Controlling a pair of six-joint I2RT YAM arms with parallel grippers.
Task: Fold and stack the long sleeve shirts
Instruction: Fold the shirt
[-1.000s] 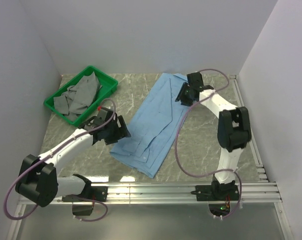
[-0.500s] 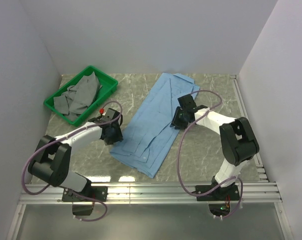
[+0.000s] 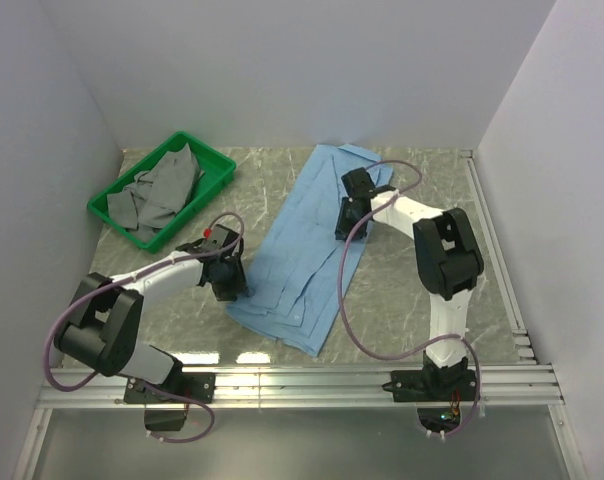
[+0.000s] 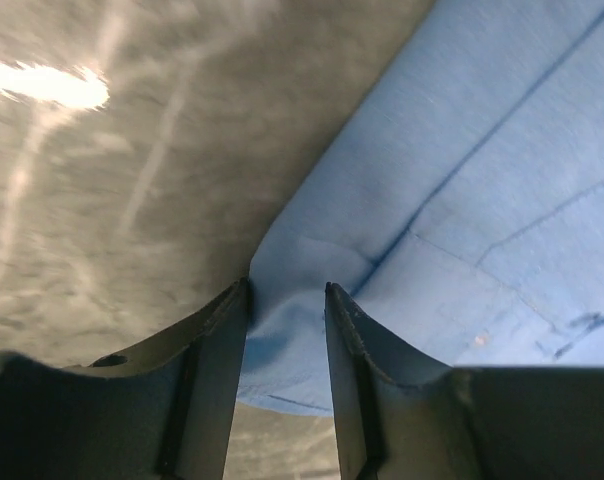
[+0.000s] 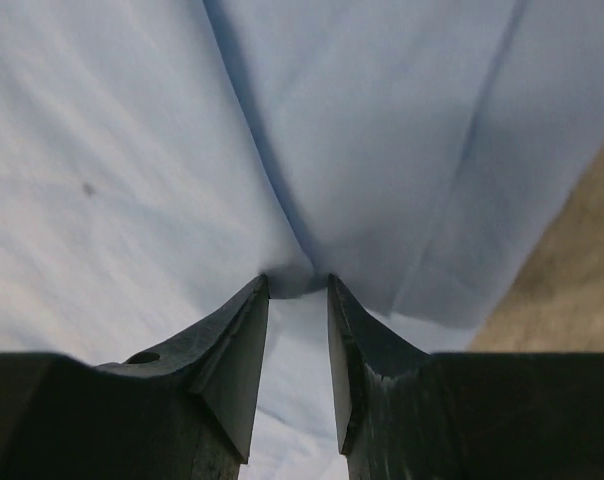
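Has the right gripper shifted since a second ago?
Yes. The right gripper has moved down, closer to the front rail, and now pinches the light blue woven shirt.

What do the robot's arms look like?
The left arm and right arm are white tubes with chunky black joints. The left gripper and right gripper are black, each with two flat fingers. Purplish cables loop along both arms.

No legible text, label or number anywhere.
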